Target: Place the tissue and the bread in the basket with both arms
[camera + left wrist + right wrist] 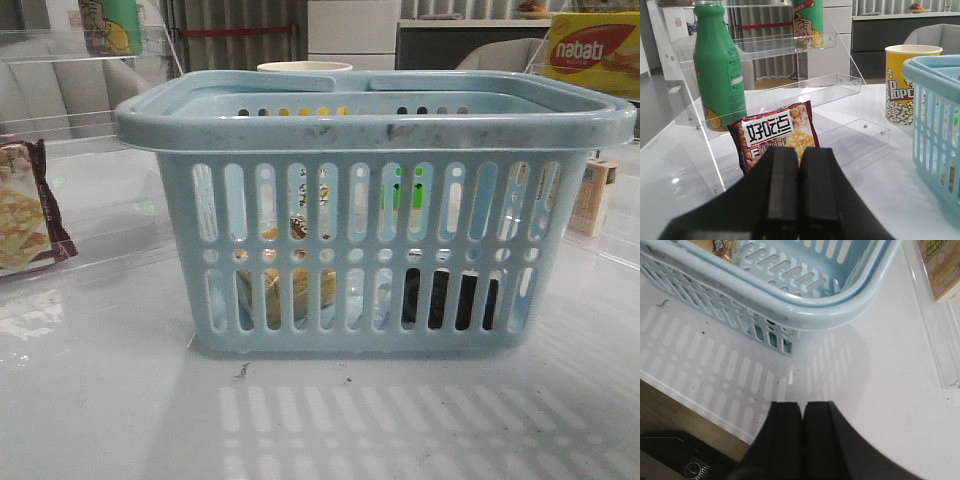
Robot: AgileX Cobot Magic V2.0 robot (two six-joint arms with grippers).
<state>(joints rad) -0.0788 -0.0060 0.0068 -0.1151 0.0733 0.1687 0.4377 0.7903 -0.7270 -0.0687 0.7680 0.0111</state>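
The light blue basket (375, 120) stands in the middle of the table. Through its slotted front wall I see the golden-brown bread (300, 290) lying inside at the lower left and the black tissue pack (445, 300) inside at the lower right. Neither gripper shows in the front view. My left gripper (799, 150) is shut and empty, left of the basket (937, 120) and facing a maroon snack packet (775, 132). My right gripper (801, 404) is shut and empty, above the table just outside a corner of the basket (805, 302). A bit of the bread (722, 247) shows inside.
A clear acrylic shelf (790, 95) holds a green bottle (717, 65). A popcorn cup (905, 82) stands behind the basket. A maroon-edged cracker packet (25, 210) lies at the left. A yellow nabati box (590, 50) and a small carton (592, 195) are at the right. The table edge (685, 390) is near my right gripper.
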